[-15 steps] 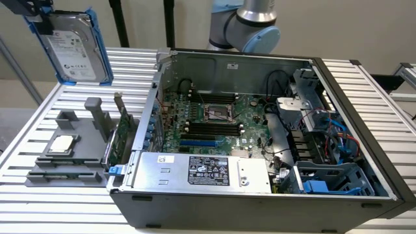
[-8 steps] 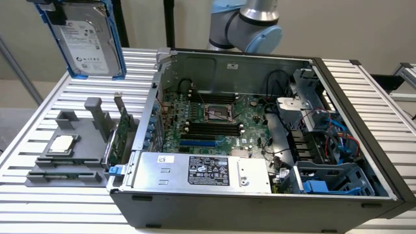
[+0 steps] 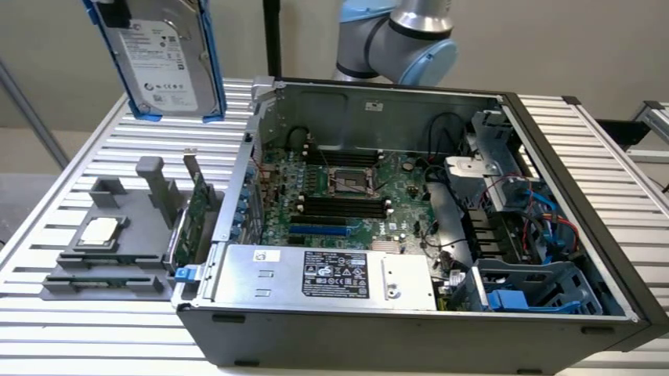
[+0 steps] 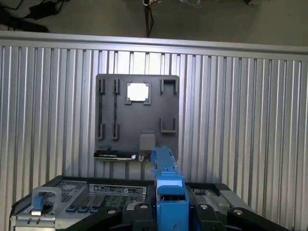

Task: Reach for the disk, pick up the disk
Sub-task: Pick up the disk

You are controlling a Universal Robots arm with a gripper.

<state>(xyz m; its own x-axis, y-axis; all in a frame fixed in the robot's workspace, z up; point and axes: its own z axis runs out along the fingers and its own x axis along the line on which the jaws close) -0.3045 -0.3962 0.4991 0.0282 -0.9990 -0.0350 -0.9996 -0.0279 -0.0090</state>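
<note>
The disk (image 3: 168,59) hangs nearly upright in the air over the tabletop (image 3: 94,157), near its far edge on the exterior view's left, high above the grey tray (image 3: 74,282) and beside the open computer case (image 3: 418,329). The gripper (image 4: 171,211) is clenched on its blue frame. A good pick needs a firm, centred hold, so that the disk does not slip

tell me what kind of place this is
Likely a robotics lab bench set up for computer assembly: an open PC case with its motherboard bare sits on a ribbed metal table, a robot arm stands behind it, and the end effector holds the disk aloft.
</note>
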